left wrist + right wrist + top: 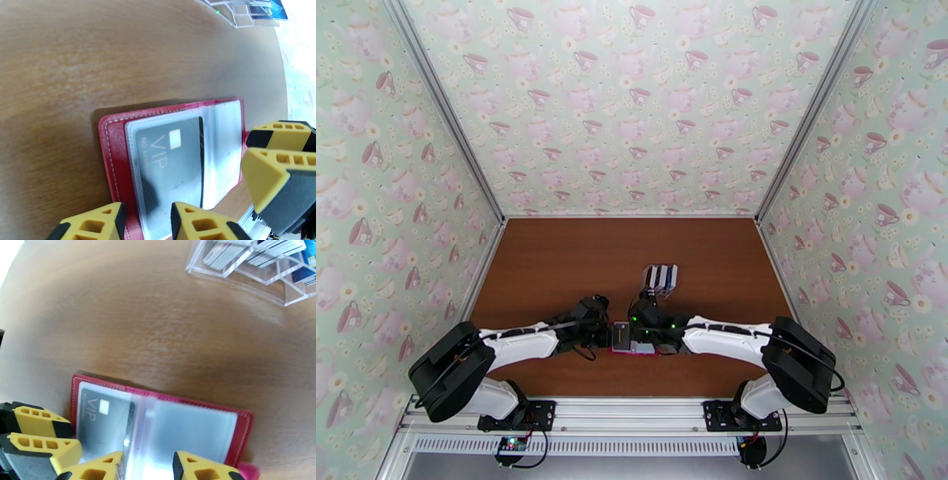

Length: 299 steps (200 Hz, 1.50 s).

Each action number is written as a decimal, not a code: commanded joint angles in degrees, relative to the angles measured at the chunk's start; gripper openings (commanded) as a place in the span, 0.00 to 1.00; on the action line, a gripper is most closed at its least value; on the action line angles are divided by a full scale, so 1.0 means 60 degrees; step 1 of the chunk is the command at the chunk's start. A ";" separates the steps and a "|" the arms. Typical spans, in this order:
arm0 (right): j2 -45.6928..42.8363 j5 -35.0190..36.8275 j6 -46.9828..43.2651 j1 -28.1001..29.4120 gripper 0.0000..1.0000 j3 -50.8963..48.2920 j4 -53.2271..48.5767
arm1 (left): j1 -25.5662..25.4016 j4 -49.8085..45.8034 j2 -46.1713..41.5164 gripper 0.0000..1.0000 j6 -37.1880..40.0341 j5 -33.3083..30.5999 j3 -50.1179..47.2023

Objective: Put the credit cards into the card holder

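Two arms, left (517,345) and right (723,335): white shells, black joint housings, black cables, green wrist LEDs. Fingers (201,225) yellow, slotted, black-edged. Black base plates (523,416) at 6 o'clock.

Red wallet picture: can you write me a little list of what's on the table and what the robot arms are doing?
table: brown wood
card holder: red, lying open and flat, clear pockets up
black card: says VIP, inside a clear pocket
rack: clear plastic, farther back, spare cards standing in it
left gripper: jaws apart at the card holder's edge
right gripper: jaws apart at the card holder's edge
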 commanded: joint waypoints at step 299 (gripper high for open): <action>0.0691 0.0194 -0.0206 -0.0370 0.38 -0.0171 0.0354 | -0.0837 0.0184 -0.0667 0.38 -0.0808 0.0131 -0.0948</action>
